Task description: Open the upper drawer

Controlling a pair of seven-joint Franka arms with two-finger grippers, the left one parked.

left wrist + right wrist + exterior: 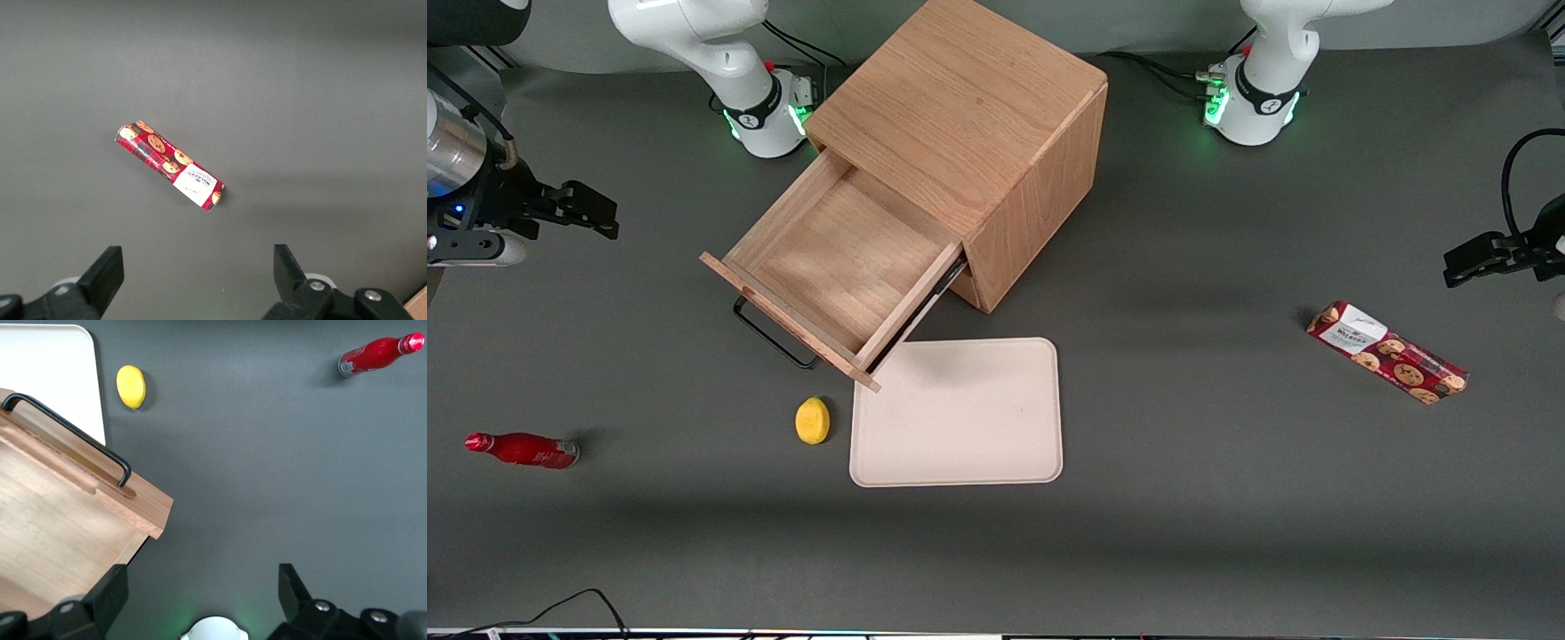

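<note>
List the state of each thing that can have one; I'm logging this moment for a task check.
upper drawer: pulled well out, tray empty.
gripper: open, holding nothing, off toward the working arm's end of the table, clear of the handle.
red bottle: lying on its side, cap on.
cookie pack: lying flat, looks sealed.
tray: flat, empty.
lemon: whole, beside the tray.
</note>
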